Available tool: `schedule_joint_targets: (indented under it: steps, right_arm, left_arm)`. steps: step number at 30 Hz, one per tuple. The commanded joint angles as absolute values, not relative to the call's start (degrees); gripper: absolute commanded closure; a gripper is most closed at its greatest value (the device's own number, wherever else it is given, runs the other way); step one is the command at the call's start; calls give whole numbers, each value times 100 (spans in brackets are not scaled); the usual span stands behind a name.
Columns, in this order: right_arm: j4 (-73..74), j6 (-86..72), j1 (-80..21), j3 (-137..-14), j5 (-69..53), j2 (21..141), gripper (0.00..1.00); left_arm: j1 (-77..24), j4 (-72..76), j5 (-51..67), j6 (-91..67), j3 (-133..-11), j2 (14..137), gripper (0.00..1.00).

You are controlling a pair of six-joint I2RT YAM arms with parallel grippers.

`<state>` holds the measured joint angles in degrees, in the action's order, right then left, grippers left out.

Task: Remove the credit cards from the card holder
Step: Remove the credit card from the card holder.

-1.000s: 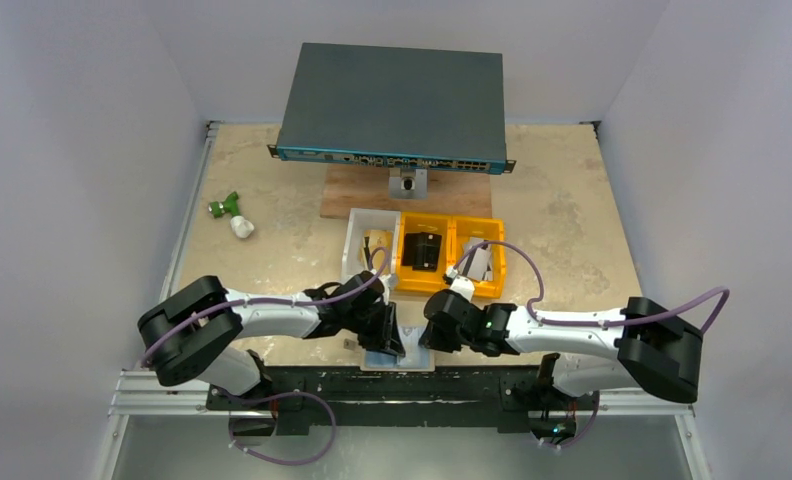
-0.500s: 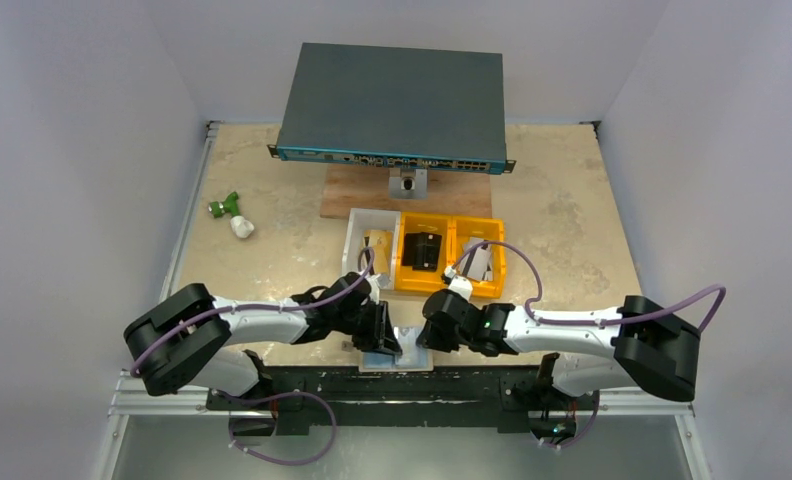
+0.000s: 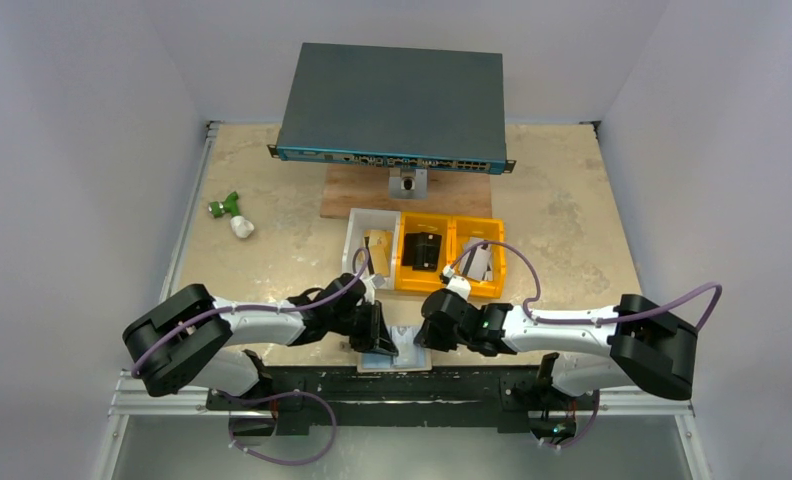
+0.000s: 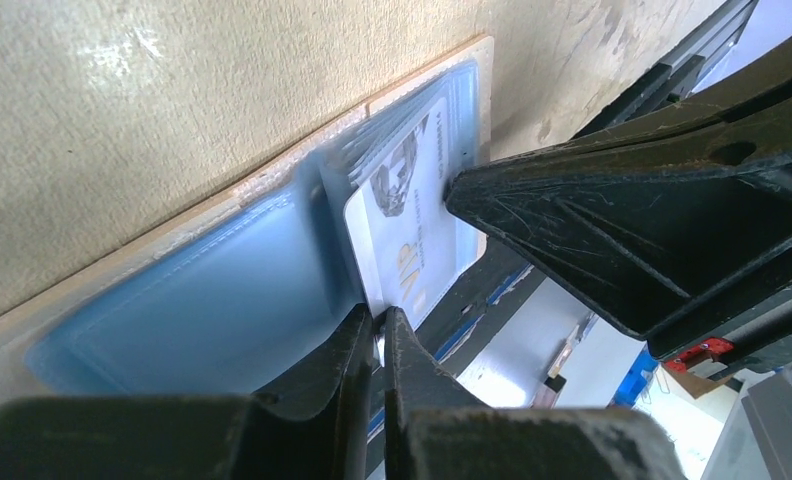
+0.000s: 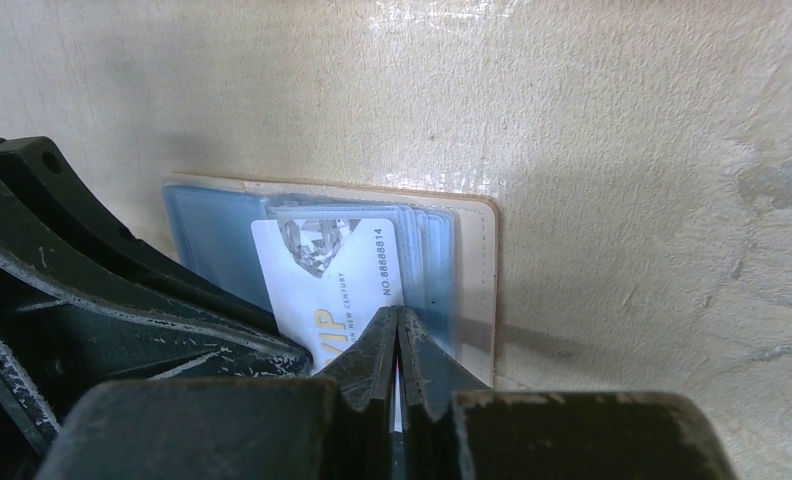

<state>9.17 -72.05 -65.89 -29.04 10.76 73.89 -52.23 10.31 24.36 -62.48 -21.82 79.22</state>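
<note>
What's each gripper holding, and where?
Left gripper pinches the white VIP card at its exposed edge; right gripper holds nothing, shut tip on the card holder.

From above, you saw much of the card holder (image 3: 409,358) beneath the left gripper (image 3: 380,338) and right gripper (image 3: 425,335). At the right wrist, its fingers (image 5: 372,360) hid the card (image 5: 322,265) along its lower edge. At the left wrist, its small print was blurred.
</note>
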Motion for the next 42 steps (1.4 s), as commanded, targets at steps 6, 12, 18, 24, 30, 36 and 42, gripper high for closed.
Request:
schedule_joint_targets:
  steps: [6, 12, 18, 24, 30, 36, 42]
  right_arm:
    - [1320, -7280, -6609, -2751, 1109, 7664, 100]
    - [1336, -7323, -6609, -2716, 1109, 7670, 100]
    - [1345, -7334, -6609, -2700, 1121, 7672, 100]
    - [1345, -7335, -6609, -2706, 1120, 7699, 100]
    - [1351, -7345, -6603, -2696, 1124, 7699, 100]
    - [1377, -7356, -6609, -2701, 1101, 7706, 100]
    - [1361, -7356, -6609, -2701, 1047, 7727, 100]
  left_arm:
    - [-5148, 1462, 2635, -6275, -2043, 7797, 93]
    - [-5051, 1423, 2672, -6234, -1923, 7710, 93]
    - [-4935, 1289, 2671, -6158, -1852, 7586, 93]
    - [-4865, 1041, 2644, -6041, -1872, 7493, 94]
    - [-4818, 714, 2554, -5931, -1919, 7474, 94]
    - [-4782, 607, 2521, -5883, -1916, 7462, 93]
    - [-4726, 534, 2477, -5864, -1881, 7376, 90]
